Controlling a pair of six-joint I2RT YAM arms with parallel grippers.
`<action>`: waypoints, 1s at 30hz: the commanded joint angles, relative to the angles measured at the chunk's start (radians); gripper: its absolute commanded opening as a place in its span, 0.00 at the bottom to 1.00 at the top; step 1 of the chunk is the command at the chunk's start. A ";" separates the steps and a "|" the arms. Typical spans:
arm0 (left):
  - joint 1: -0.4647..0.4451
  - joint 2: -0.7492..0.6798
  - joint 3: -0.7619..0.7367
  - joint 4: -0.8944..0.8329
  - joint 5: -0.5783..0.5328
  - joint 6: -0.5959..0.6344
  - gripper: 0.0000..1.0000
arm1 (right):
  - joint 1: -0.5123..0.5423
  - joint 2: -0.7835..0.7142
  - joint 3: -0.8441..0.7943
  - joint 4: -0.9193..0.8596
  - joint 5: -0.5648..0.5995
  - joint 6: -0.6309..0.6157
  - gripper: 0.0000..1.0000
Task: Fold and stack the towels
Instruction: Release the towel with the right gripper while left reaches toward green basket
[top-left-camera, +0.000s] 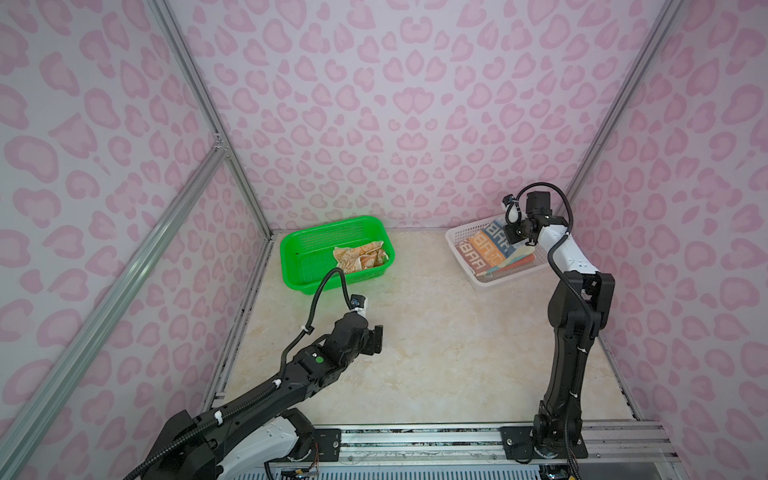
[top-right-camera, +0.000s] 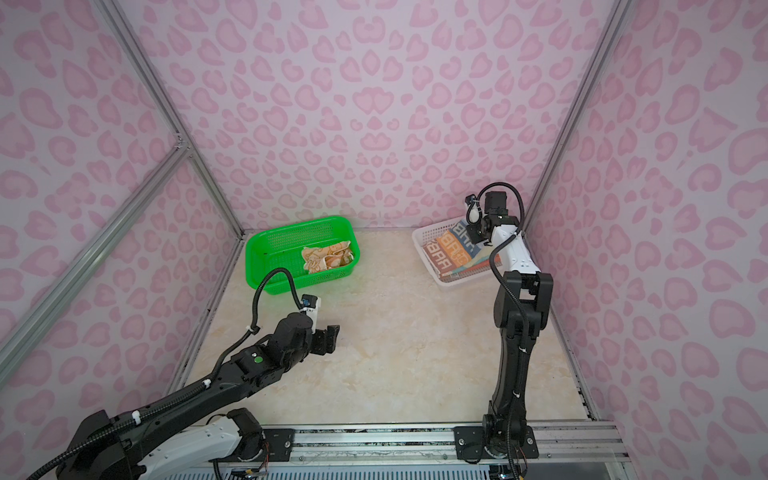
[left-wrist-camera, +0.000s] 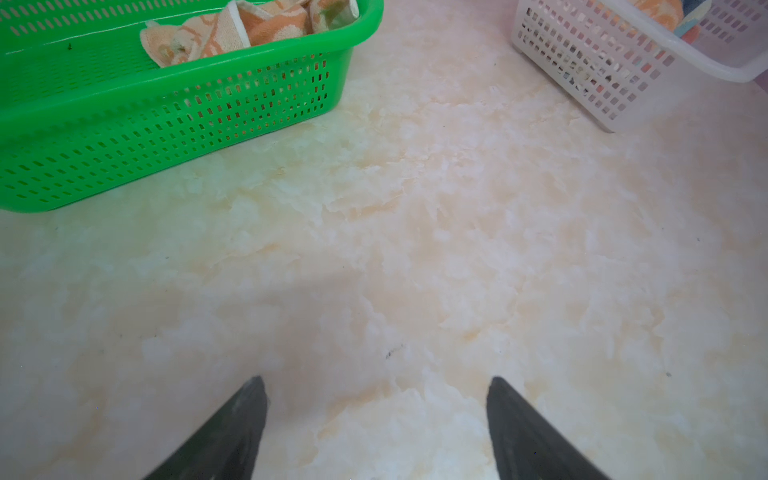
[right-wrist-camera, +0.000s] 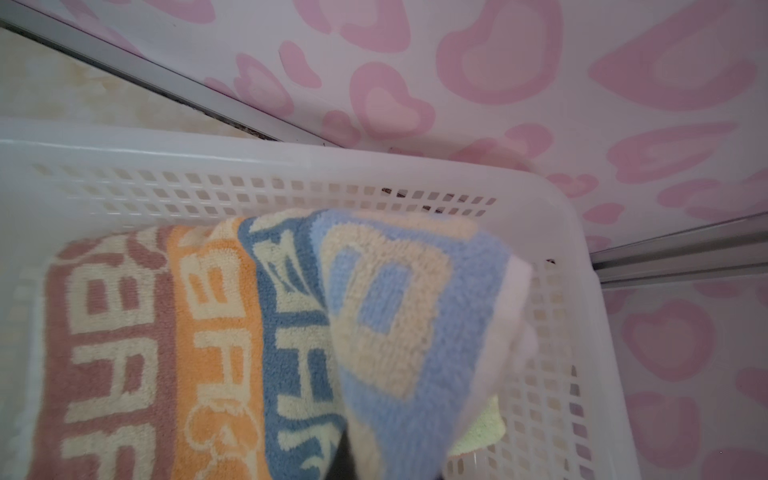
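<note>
A: Where's the brown-orange-blue striped cloth towel (right-wrist-camera: 208, 332)?
B: In the white plastic basket (right-wrist-camera: 266, 160), two o'clock on the table (top-left-camera: 415, 332). The right claw (top-left-camera: 510, 233) pinches its corner; the left claw (left-wrist-camera: 376, 379) is spread.
A: Trouble?
B: Pulling could unfold it, or snag the basket.

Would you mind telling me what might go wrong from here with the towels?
The right gripper pinches only a corner of the striped towel in the white basket; lifting may unfold it or tug the basket along. The pale yellow-green towel beneath could get dragged askew.
</note>
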 joint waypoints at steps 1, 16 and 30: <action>0.002 0.023 0.020 -0.010 -0.015 -0.004 0.85 | -0.015 0.031 0.026 0.006 0.009 0.040 0.03; 0.032 0.159 0.141 -0.007 -0.029 0.040 0.98 | -0.028 -0.075 -0.076 0.100 0.160 0.230 0.98; 0.234 0.260 0.370 -0.103 -0.035 0.040 0.98 | 0.263 -0.565 -0.755 0.444 0.108 0.308 0.99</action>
